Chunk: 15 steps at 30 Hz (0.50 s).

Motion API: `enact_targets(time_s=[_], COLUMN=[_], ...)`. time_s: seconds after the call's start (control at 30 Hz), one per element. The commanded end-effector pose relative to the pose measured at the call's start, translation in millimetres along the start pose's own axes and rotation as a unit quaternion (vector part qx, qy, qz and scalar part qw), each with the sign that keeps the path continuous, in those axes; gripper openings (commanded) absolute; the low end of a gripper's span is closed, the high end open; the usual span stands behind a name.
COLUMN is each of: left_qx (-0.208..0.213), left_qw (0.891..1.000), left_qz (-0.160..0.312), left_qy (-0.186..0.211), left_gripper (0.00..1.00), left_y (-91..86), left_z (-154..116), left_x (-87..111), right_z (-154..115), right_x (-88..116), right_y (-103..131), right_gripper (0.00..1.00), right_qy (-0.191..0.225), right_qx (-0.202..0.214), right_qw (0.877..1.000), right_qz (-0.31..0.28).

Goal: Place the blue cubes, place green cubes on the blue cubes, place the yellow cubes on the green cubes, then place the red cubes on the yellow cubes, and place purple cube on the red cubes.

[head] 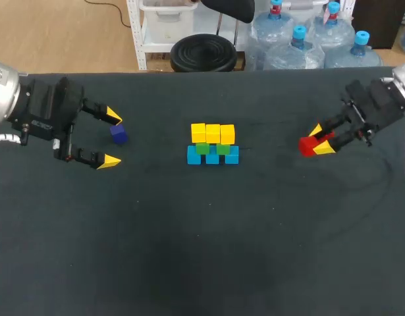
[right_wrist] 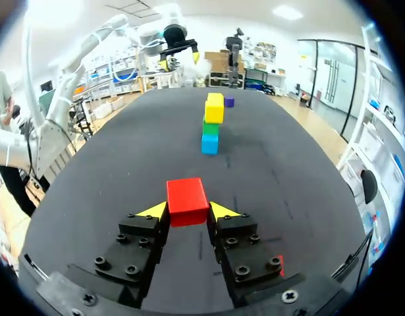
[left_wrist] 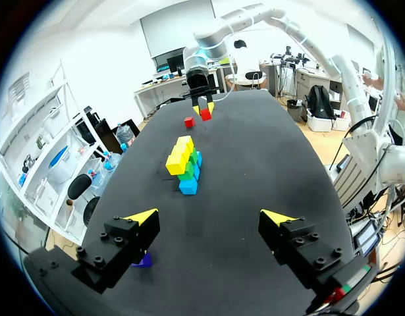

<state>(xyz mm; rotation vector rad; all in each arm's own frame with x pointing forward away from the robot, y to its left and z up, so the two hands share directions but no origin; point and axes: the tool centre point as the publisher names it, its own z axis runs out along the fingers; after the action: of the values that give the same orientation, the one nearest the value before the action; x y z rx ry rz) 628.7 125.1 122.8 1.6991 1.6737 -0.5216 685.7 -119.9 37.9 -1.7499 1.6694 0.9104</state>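
Plainly, right end effector clamps red cube; overhead, less plain.

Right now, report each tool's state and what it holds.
Left tool: open, holding nothing.
Right tool: shut on a red cube.

Dark, matte counter, one unbroken sheet of black from edge to edge. Near its middle, resting straight on it, a row of three blue cubes, side by side with small gaps between them, faces squared to one another. Off toward the left side, well apart from that row, a lone purple cube sitting flat on the surface. Off toward the right side, equally far from the row, a red cube lying on the black as well.
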Motion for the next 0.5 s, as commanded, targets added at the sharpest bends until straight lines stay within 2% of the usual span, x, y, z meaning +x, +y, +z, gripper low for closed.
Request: enact_targets(time_s=[0.03, 0.3, 0.5], left_qx=[-0.002, -0.002, -0.002], left_qw=[1.0, 1.0, 1.0], left_qz=[0.002, 0.002, 0.002], left_qy=[-0.003, -0.003, -0.003], left_gripper=[1.0, 1.0, 1.0], left_y=[-0.8, -0.8, -0.8], left_z=[0, 0, 0], left_x=[1.6, 1.6, 1.6], right_z=[-3, 4, 17], right_x=[-31, -74, -103], right_y=[20, 23, 21], right_gripper=[0.0, 0.0, 0.0], right_qy=[0.033, 0.063, 0.068], right_qx=[0.063, 0.112, 0.147], right_qw=[0.997, 0.991, 0.985], right_qz=[0.009, 0.043, 0.059])
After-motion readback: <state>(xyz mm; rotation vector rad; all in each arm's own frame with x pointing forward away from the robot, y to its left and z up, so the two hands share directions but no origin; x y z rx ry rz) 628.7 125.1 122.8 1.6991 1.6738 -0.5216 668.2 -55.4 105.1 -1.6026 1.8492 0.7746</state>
